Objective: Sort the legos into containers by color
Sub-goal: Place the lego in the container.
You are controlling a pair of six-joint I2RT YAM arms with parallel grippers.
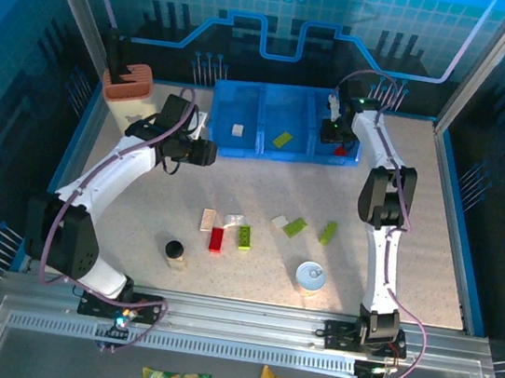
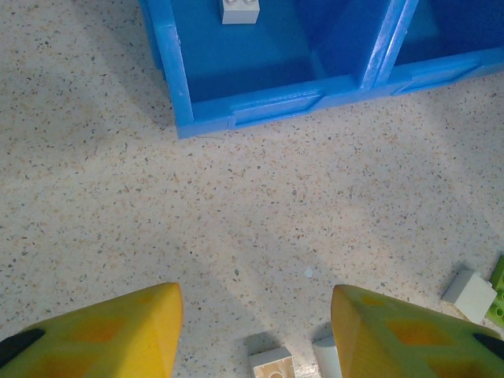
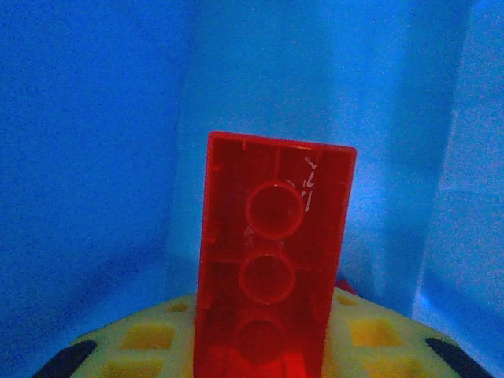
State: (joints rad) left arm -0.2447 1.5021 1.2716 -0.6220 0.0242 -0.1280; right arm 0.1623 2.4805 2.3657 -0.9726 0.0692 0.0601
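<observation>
The red brick [image 3: 272, 252] stands upright in the closed grip of the right pincer [image 3: 268, 350], clamped at its lower end, inside the rightmost compartment of the blue bin [image 1: 231, 106] at the far side of the worktop [image 1: 434, 233]. Its hollow underside shows three round tubes. The left pincer [image 2: 256, 323] hangs agape and empty just near of the bin's left compartment, where a white brick [image 2: 240, 9] lies

White links and black joints are seen on the left arm [image 1: 114, 170] and the right arm [image 1: 377, 254], with purple cables [image 1: 59, 218] looped alongside. At the bottom of both wrist views, yellow wedge-shaped fingers [image 2: 118, 335] are marked with orange squares and black patches.
</observation>
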